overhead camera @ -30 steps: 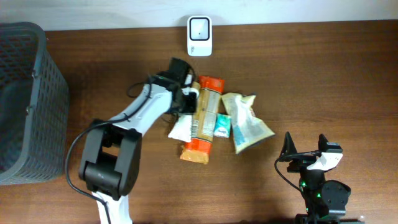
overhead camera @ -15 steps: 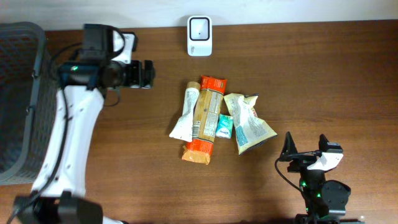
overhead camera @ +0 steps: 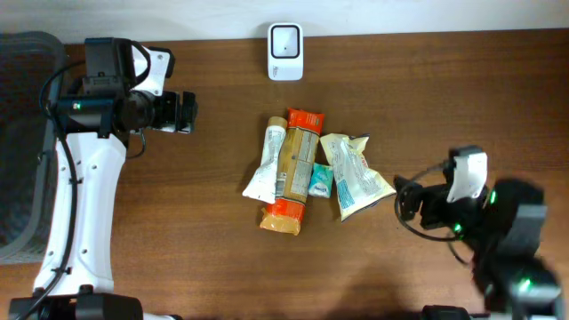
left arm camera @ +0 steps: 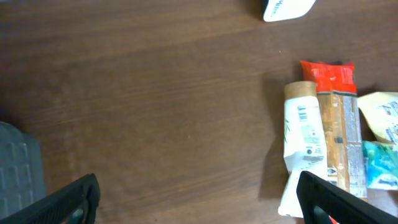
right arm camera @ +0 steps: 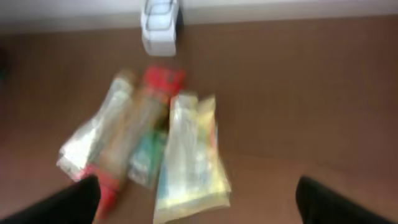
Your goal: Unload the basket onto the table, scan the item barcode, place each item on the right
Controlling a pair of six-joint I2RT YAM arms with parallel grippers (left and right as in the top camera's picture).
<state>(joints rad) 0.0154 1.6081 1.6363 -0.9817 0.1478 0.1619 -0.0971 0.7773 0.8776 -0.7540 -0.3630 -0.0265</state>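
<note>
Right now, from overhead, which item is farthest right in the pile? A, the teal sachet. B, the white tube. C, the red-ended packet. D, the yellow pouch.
D: the yellow pouch lies beyond the teal sachet, with the red-ended packet and white tube farther left.

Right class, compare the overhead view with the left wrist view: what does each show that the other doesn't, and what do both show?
Only overhead: the right gripper, open near the pile, and the yellow pouch whole rather than just its edge. Only left wrist: the small print on the white tube, close enough to make out as marks. Both: the scanner, cut off at the wrist view's top edge, the tube, the orange packet, the teal sachet, the table, and the left gripper, open and empty.
</note>
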